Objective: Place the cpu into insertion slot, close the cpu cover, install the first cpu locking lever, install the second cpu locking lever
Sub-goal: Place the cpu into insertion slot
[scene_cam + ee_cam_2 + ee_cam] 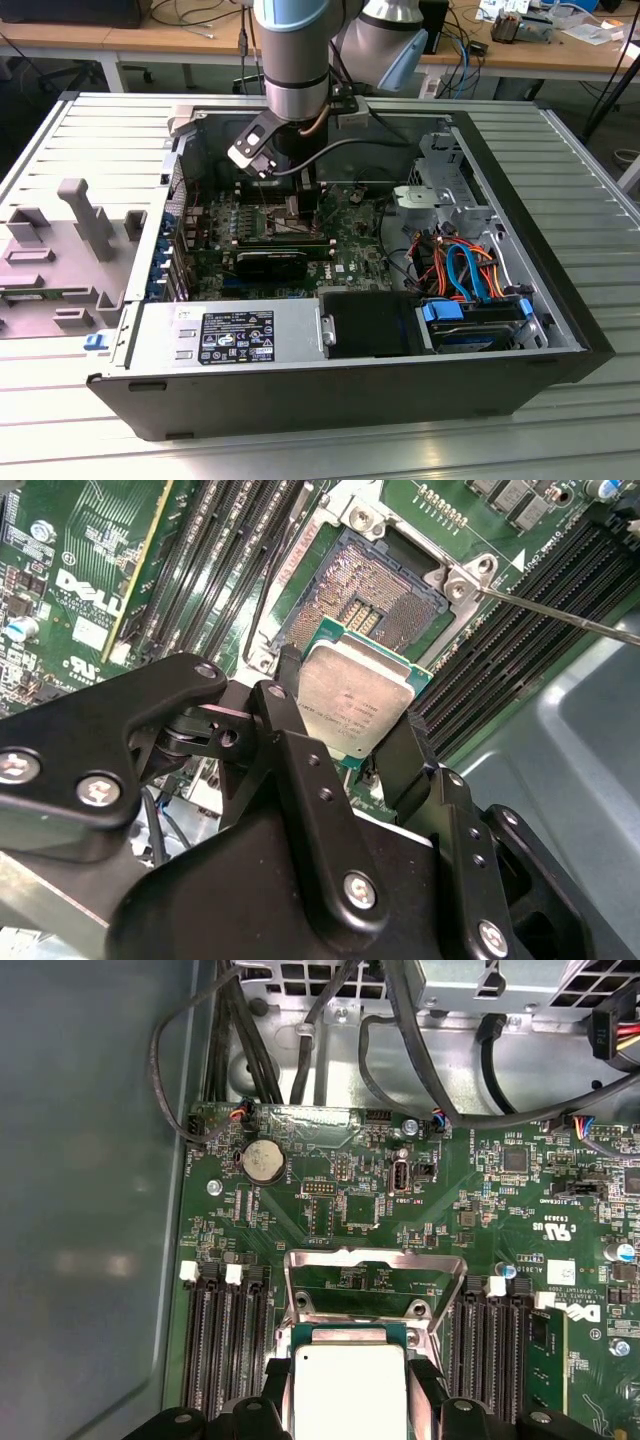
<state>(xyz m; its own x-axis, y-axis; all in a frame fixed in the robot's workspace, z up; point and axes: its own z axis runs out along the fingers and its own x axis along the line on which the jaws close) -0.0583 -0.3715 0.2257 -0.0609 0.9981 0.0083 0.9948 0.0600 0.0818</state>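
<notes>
**Exterior view.** The arm reaches down into the open computer case. Its lower end sits over the green motherboard, toward the far wall. The power supply lines the near edge. A bundle of blue and orange cables lies at the exterior view's right, well apart from the arm.

**Second wrist view.** The gripper has its two black fingers clamped on opposite edges of the chip, silver face up. The chip overlaps the near edge of the socket, and the rest of the pin field is bare. Whether chip and socket touch cannot be told. Rows of memory slots run close along both sides of the socket. A thin metal lever runs outward from one socket corner, off to the side of the opening.

**First wrist view.** The cover plate stands raised just beyond the chip (green board shows through its window). The chip's far edge lies near the plate's lower edge. The memory slots are near both fingers, with a narrow strip of board between. A coin battery lies farther out. The grey case wall is well apart.
</notes>
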